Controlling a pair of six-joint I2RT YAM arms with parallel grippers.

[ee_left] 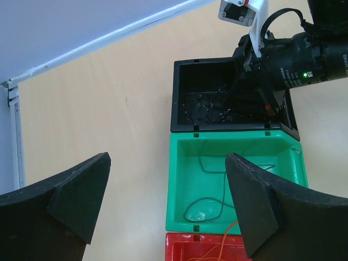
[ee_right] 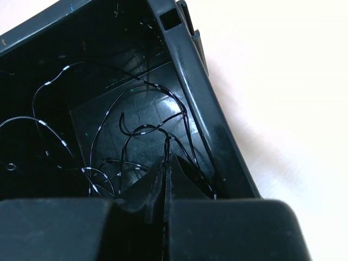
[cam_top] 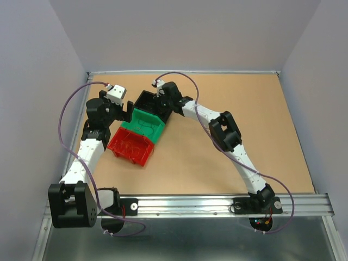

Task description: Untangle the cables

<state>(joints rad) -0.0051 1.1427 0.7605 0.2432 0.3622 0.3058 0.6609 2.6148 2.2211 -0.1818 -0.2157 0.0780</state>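
Observation:
Three bins stand in a row: black (cam_top: 145, 100), green (cam_top: 145, 126) and red (cam_top: 130, 145). Several thin dark cables (ee_right: 136, 130) lie tangled on the black bin's floor (ee_left: 209, 109). My right gripper (ee_right: 166, 160) reaches down into the black bin (cam_top: 164, 106) and is shut on one dark cable strand (ee_right: 167, 142). One dark cable (ee_left: 217, 196) lies looped in the green bin (ee_left: 182, 179). An orange cable (ee_left: 217, 251) lies in the red bin (ee_left: 179, 239). My left gripper (ee_left: 168, 190) is open and empty, above the green bin's left edge (cam_top: 128, 111).
The bins sit on a brown tabletop (cam_top: 244, 98) walled by grey panels. Thick purple robot cables (cam_top: 68, 117) arc beside both arms. A metal rail (cam_top: 217, 204) runs along the near edge. The right arm's wrist (ee_left: 304, 60) hangs over the black bin's right side.

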